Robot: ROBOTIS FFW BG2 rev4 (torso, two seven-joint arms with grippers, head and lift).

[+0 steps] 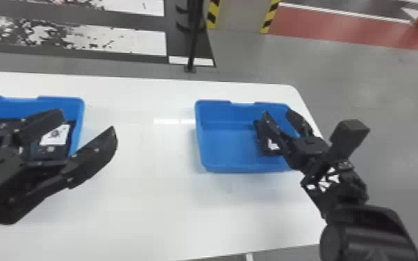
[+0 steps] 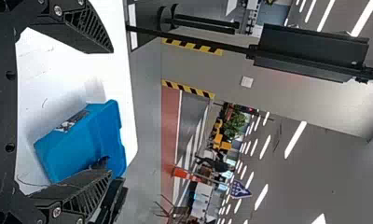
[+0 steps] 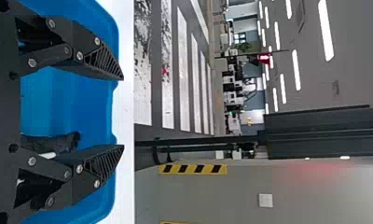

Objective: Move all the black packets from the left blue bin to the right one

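Several packets [image 1: 52, 149] lie in the left bin [image 1: 77, 110], flat and crowded together, some partly hidden by the left arm. The clearest one is by the bin's right wall, a pale label [image 1: 55, 135] on its upper face. One more packet [image 3: 62, 142] lies in the right bin [image 1: 218, 149], toward that bin's right side.

The left gripper [image 1: 87, 123] is spread wide and grips nothing, one finger above the left bin, the other out past its right wall. The right gripper [image 1: 277, 113] is over the right side of the right bin, its fingers well parted with no packet between them.

The packets look thin and light, probably with some give in the wrapping and perhaps a firmer body beneath. The dark surface may be slick, so a shallow pinch on one corner could let a packet swing or slip. The better hold is across two opposite edges near the middle, fingertips low enough to get under the rim of the packet, squeezed gently so the label and contents don't buckle. Being packed close, a neighbour could be dragged up too; the one by the right wall may need easing left first to make room for a finger.
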